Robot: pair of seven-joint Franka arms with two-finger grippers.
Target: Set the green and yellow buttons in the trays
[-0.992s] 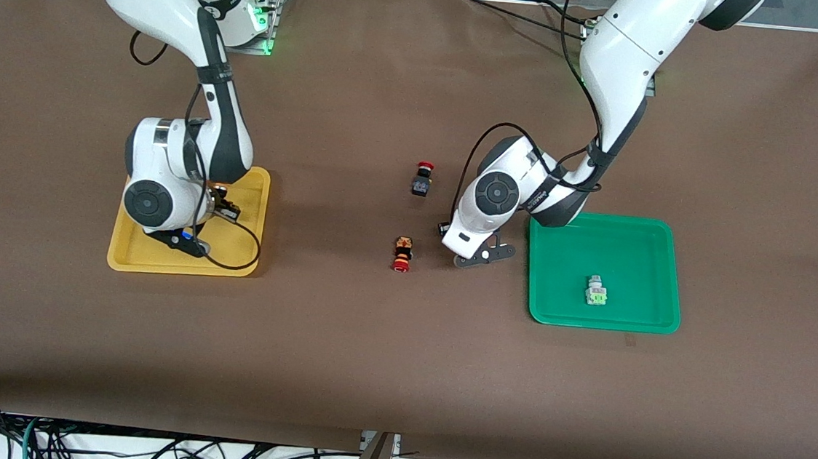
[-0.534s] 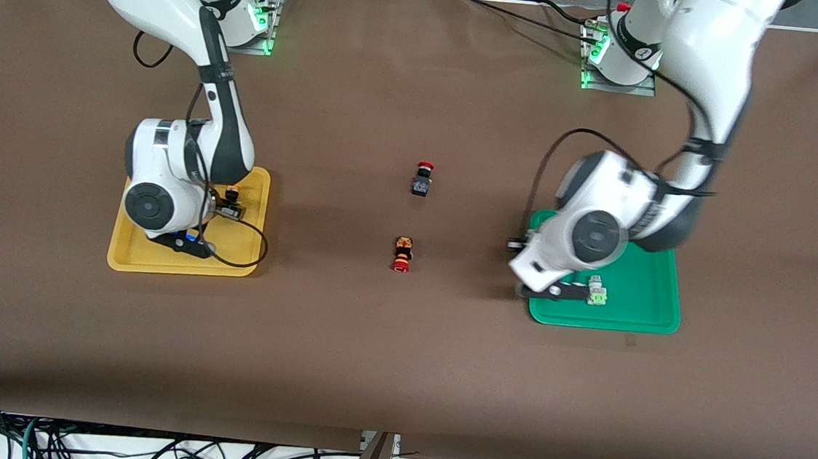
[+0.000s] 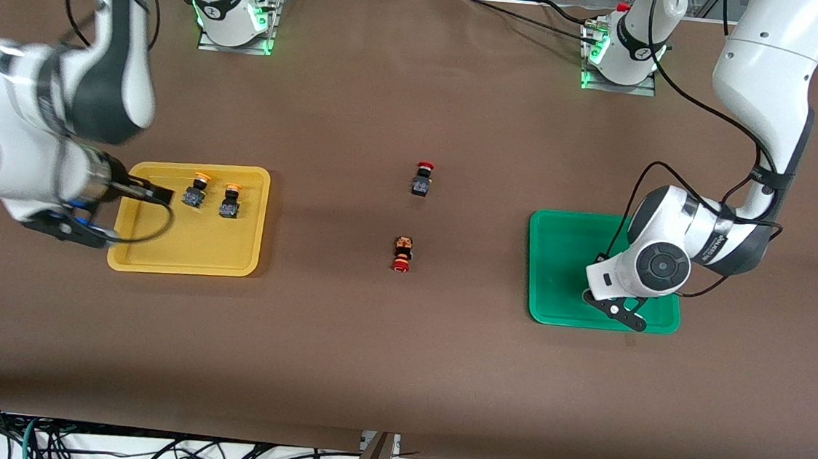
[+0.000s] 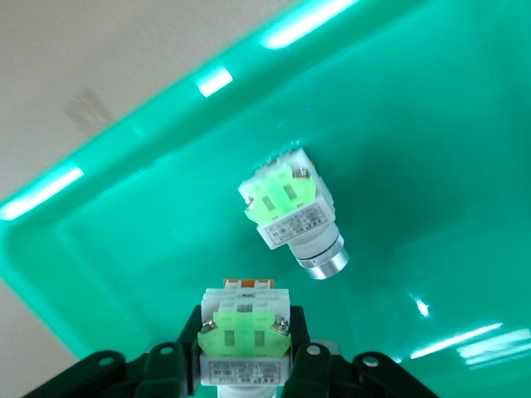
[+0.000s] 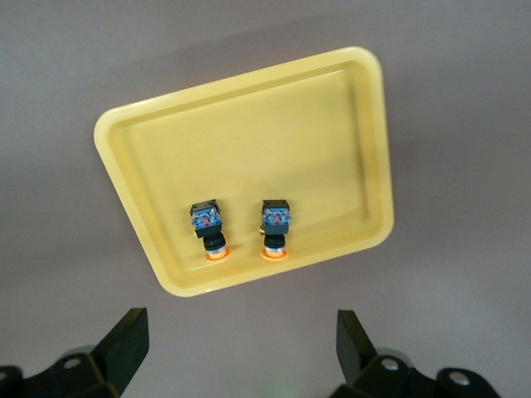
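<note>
On the brown counter (image 3: 342,341) the yellow tray (image 3: 231,259) lies toward the right arm's end, and two yellow-capped pushbuttons sit side by side in it, one (image 3: 195,191) at about 9 o'clock of the other (image 3: 229,202); both lie in the half of the tray farther from the front camera. The right end effector (image 5: 241,348) hangs in the air over the counter just off the tray's edge at the right arm's end, fingers spread wide with nothing between them.

Toward the left arm's end lies the green tray (image 3: 559,270). The left end effector (image 4: 243,373) is low over the tray, pinching a grey pushbutton with a lime-green face (image 4: 242,338). A second green-faced pushbutton (image 4: 292,211) lies on its side on the tray floor just beside it.

Between the trays, two red-capped switches rest on the counter, one (image 3: 422,179) at 12 o'clock of the other (image 3: 402,254).
</note>
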